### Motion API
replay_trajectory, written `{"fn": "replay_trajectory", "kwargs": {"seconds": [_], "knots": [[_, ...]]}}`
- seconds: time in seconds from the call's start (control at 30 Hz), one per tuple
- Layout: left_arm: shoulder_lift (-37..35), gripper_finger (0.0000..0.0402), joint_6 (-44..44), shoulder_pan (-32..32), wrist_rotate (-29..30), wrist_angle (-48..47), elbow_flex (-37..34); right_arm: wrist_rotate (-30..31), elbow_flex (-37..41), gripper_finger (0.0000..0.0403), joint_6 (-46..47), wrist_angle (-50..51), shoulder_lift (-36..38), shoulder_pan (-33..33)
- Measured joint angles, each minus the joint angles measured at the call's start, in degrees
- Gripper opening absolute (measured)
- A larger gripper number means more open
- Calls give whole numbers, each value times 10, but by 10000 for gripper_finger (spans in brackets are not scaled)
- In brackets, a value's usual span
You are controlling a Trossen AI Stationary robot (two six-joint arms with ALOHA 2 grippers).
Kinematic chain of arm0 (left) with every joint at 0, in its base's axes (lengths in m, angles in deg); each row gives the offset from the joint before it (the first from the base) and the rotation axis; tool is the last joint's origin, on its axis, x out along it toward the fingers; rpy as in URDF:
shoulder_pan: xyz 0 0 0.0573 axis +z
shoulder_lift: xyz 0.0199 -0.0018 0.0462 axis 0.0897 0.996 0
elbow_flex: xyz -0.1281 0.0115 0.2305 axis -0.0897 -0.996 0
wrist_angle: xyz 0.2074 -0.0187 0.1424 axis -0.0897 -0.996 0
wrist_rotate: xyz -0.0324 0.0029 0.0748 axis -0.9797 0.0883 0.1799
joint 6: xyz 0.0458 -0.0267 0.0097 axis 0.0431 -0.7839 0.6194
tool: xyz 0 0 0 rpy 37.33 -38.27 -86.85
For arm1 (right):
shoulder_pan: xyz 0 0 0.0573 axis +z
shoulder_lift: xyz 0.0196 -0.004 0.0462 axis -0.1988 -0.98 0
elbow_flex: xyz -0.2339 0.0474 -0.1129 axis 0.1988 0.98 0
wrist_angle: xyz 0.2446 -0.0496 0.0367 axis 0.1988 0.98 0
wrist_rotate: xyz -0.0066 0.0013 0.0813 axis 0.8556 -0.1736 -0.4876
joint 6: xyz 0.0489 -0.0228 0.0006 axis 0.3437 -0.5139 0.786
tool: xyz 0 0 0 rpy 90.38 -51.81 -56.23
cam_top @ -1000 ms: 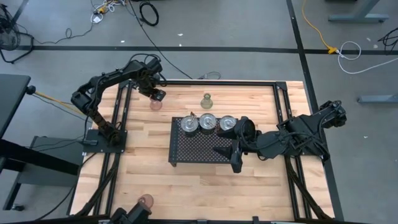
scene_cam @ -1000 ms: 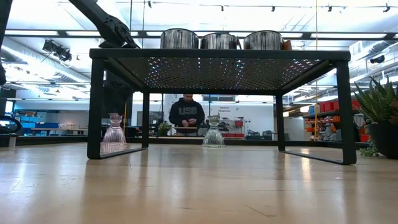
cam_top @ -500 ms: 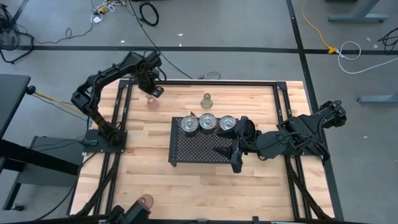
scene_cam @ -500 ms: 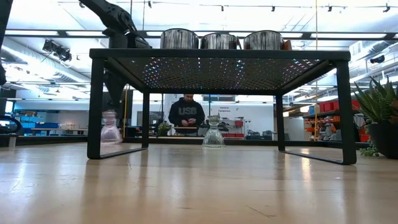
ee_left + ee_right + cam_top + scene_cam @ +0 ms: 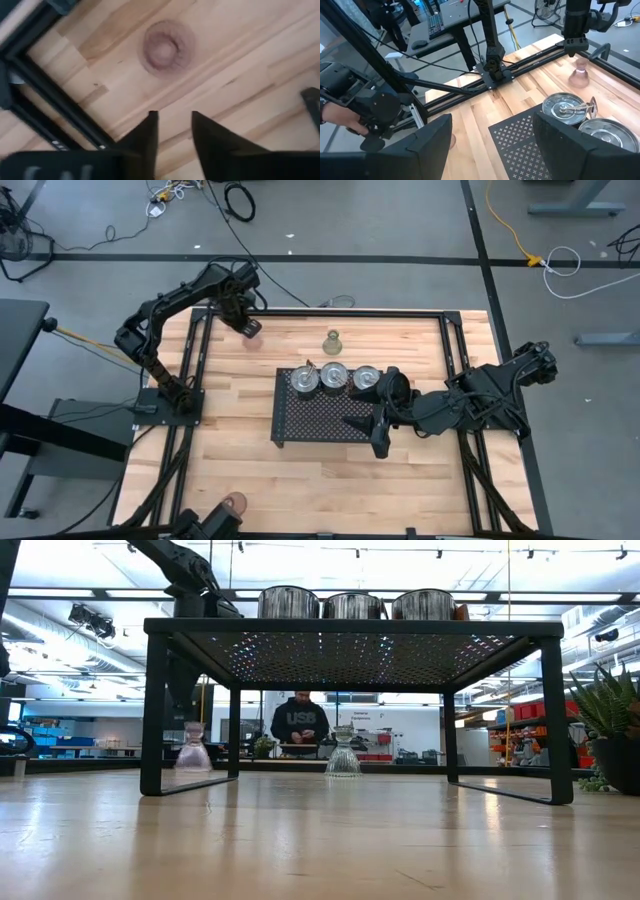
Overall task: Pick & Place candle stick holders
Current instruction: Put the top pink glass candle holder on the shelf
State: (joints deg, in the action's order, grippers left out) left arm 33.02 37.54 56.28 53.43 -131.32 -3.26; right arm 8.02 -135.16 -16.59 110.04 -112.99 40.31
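A pink glass candle stick holder (image 5: 164, 47) stands upright on its wide foot on the wood at the table's far left (image 5: 192, 748). My left gripper (image 5: 175, 125) hangs just above it, pointing down, shut to a narrow slit with nothing in it. Three silver dish-shaped holders (image 5: 304, 378) (image 5: 333, 375) (image 5: 365, 378) sit in a row on the far side of the black perforated tray (image 5: 300, 425). An olive-green glass holder (image 5: 332, 339) stands beyond the tray. Another pink holder (image 5: 235, 502) is at the near edge. My right gripper (image 5: 492, 145) is open above the tray's right part.
The tray stands on legs, with open room under it (image 5: 340, 700). A spiky green plant (image 5: 615, 725) is at the right in the low view. Black frame rails (image 5: 205, 350) run along the table's sides. Beyond the table a person (image 5: 300, 725) stands, and a hand (image 5: 332, 120) shows.
My left gripper has risen straight up from the pink holder at the far left and rolled a little. The holder showed blurred midway, has shifted slightly toward the far edge, and stands upright on the wood.
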Motion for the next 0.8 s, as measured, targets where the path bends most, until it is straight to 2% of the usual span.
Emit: {"fn": "replay_trajectory", "kwargs": {"seconds": [0.17,0.33,0.53,0.8], "knots": [[0,207,0,0,10,17,0,-1,0,274,-4,3,0,0],[0,262,-25,0,-1,49,0,-1,0,274,-5,5,0,0],[20,293,-61,0,-19,43,-1,-3,0,274,-5,5,0,0],[68,296,-63,-15,-32,34,-11,-3,0,274,-5,5,0,0]]}}
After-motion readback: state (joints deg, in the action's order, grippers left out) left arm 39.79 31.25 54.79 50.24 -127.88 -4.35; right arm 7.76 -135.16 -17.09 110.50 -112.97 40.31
